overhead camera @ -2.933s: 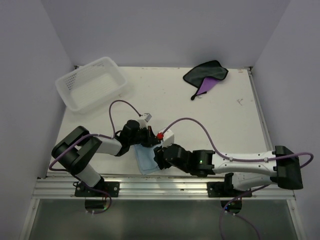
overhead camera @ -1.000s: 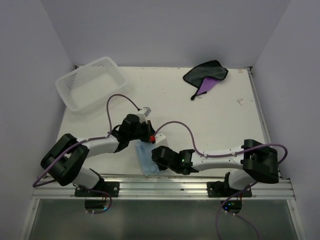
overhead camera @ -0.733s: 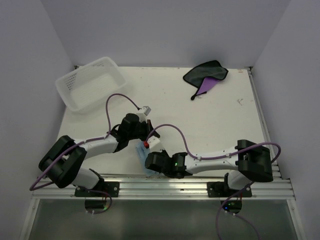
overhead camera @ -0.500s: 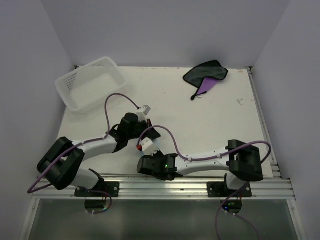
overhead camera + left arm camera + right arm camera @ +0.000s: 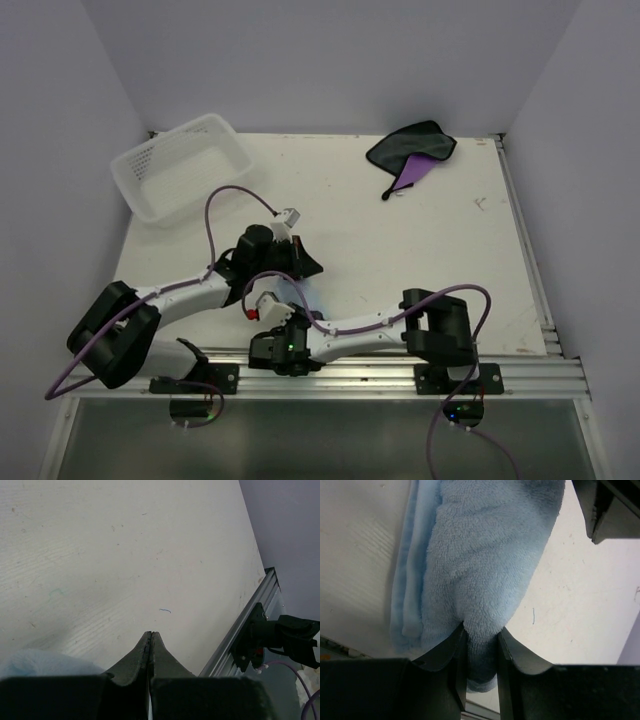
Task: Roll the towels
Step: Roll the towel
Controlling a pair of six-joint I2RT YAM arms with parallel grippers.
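Down at the near edge of the table (image 5: 430,240), left of the middle, the light blue towel (image 5: 480,565) lies as a thick, loosely rolled bundle. Its long axis runs from the near edge towards the far edge, leaning slightly left. The right gripper (image 5: 481,630) pinches the bundle's near end, one finger sunk into the pile on either side. The left gripper (image 5: 151,633) is just beside the far end, jaws pressed together with nothing between them, tips over bare table. The purple towel (image 5: 413,150) lies crumpled by the far edge, right of the middle, dark face up, its purple tail pointing near-left. A white basket (image 5: 180,165) stands at the far left corner.
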